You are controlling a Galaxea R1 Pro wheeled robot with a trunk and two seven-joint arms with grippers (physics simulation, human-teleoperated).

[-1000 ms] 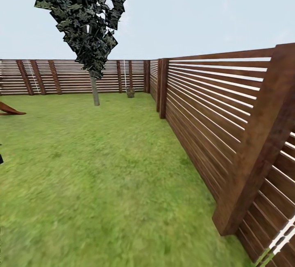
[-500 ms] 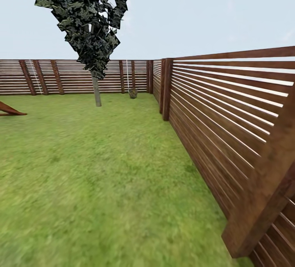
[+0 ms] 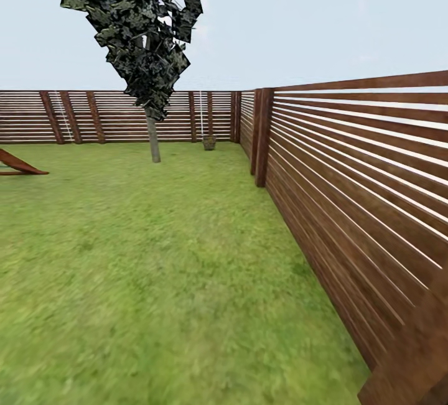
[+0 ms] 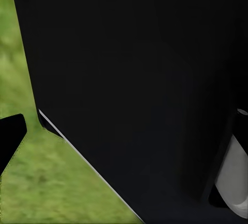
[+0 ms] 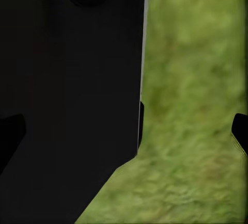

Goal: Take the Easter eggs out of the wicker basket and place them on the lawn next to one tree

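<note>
Wicker basket (image 3: 209, 142): small and far off, standing on the grass at the foot of the far fence near its corner; too distant to see what it holds.
Lawn (image 3: 155, 268): green grass spreading from the near edge to the far fence; it also shows as blurred green in both wrist views.
Fence (image 3: 348, 193): brown slatted wood, running along the right side away from the viewer, then turning across the far end.
Tree (image 3: 153, 139): thin grey trunk with dark leaves above, standing on the far grass just left of the basket and apart from it.
Brown sloping beam (image 3: 18, 163): at the far left edge, resting on the grass.
Left claw (image 4: 124, 131): dark fingertips at the edges of its wrist view, with a large black body close in front; I cannot tell whether it is apart or together.
Right claw (image 5: 124, 126): dark fingertips at both edges of its wrist view, set wide apart, nothing between them but a black body and grass.
</note>
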